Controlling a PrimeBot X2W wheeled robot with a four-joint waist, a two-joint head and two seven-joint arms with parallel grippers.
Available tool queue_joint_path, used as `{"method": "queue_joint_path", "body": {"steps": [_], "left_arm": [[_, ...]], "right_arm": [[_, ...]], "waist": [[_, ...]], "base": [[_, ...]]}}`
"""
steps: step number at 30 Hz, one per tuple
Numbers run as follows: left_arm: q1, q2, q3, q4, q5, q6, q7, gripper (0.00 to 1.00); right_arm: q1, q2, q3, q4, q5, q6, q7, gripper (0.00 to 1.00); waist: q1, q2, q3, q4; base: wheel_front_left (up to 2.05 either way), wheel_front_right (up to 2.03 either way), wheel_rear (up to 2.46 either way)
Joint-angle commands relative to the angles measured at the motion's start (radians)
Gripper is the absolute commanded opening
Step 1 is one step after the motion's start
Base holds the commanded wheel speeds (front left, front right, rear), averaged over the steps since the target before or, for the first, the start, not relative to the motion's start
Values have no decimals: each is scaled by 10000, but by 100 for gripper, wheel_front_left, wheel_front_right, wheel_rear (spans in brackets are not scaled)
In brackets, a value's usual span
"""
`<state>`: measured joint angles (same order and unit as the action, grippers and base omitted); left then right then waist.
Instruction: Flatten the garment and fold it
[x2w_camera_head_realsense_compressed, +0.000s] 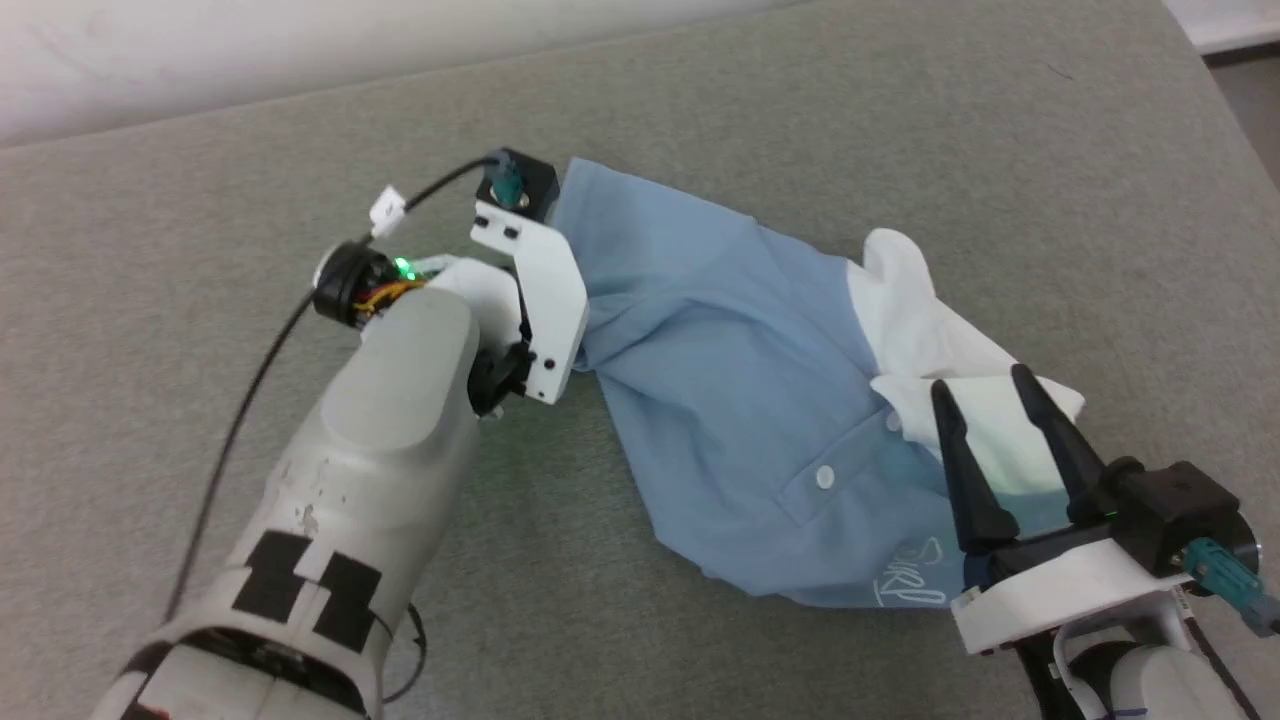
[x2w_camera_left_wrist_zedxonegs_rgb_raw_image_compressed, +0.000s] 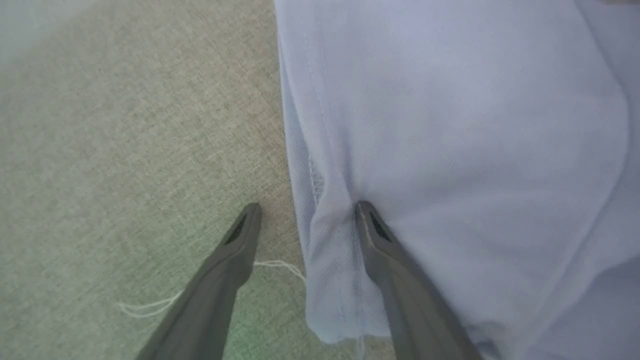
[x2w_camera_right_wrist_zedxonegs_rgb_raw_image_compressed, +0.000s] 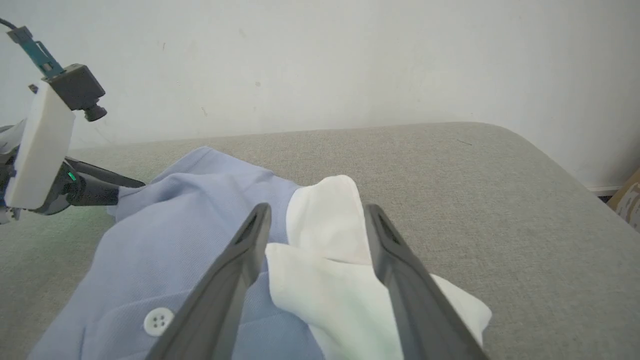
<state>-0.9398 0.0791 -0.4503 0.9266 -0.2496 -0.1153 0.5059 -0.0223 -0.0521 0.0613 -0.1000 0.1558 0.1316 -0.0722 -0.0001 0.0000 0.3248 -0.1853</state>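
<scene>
We see a counter (x2w_camera_head_realsense_compressed: 800, 90) covered in grey woven cloth, its far right corner rounded. Behind it stands a plain off-white wall (x2w_camera_right_wrist_zedxonegs_rgb_raw_image_compressed: 350, 60) with a few small marks. In the right wrist view a white skirting board (x2w_camera_right_wrist_zedxonegs_rgb_raw_image_compressed: 597, 189) runs along the wall's foot past that corner, and just beside it sits a brown thing (x2w_camera_right_wrist_zedxonegs_rgb_raw_image_compressed: 629, 197), perhaps cardboard. In the head view a strip of dull floor (x2w_camera_head_realsense_compressed: 1255, 100) lies beyond the counter's right edge. The light is soft and even.
</scene>
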Motion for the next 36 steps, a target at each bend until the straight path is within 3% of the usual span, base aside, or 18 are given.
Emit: {"method": "queue_joint_path", "body": {"steps": [1, 3, 4, 5, 6, 7, 16, 22, 26, 29, 30, 33, 36], "left_arm": [[182, -8, -235, 356, -22, -121, 241, 100], [229, -13, -479, 692, -104, -139, 561, 100], [265, -30, -580, 787, -208, -144, 654, 80], [304, -45, -737, 824, -296, -146, 689, 48], [337, -54, -884, 816, -399, -148, 659, 6], [400, -64, -1033, 791, -553, -149, 632, 0], [670, 972, -1179, -667, -1246, -146, -1593, 0], [2348, 2270, -632, -3053, -1452, 480, -2348, 0], [4521, 3463, -43, -5536, -1750, 1436, -1881, 0], [6737, 4241, 628, -7677, -2081, 2641, -1339, 0], [6737, 4241, 628, -7677, -2081, 2641, -1339, 0], [9058, 4645, 1239, -9638, -2410, 3902, -872, 0], [11003, 4695, 1634, -10950, -2712, 4897, -554, 0]], "right_arm": [[-190, 18, 38, 51, 53, -9, -64, 100], [-226, 18, 77, 114, 123, -9, -82, 100], [-240, 18, 78, 131, 144, -9, -89, 100], [-251, 18, 76, 144, 132, -9, -92, 100], [-261, 18, 72, 150, 125, -9, -88, 100], [-268, 18, 59, 158, 145, -9, -95, 100], [217, 18, -357, 128, 151, -9, 82, 100], [737, 18, -545, -19, 86, -9, 300, 100], [1046, 18, -589, -165, 72, -9, 454, 100], [1267, 18, -654, -273, 66, -9, 549, 100], [1267, 18, -654, -273, 66, -9, 549, 100], [1497, 18, -785, -384, 81, -9, 594, 100], [1703, 18, -934, -488, 146, -9, 641, 100]], "waist": [[1, 0, 190, -243], [1, 0, 156, -276], [1, 0, 129, -279], [1, 0, 90, -279], [1, 0, 62, -275], [1, 0, -4, -260], [1, 0, -1000, 357], [1, 0, -1865, 959], [1, 0, -2287, 1270], [1, 0, -2511, 1443], [1, 0, -2511, 1443], [1, 0, -2650, 1626], [1, 0, -2729, 1827]], "base": [[0, 0, 0], [0, 0, 0], [0, 0, 0], [0, 0, 0], [0, 0, 0], [0, 0, 0], [0, 0, 0], [0, 0, 0], [0, 0, 0], [0, 0, 0], [0, 0, 0], [0, 0, 0], [0, 0, 0]]}}
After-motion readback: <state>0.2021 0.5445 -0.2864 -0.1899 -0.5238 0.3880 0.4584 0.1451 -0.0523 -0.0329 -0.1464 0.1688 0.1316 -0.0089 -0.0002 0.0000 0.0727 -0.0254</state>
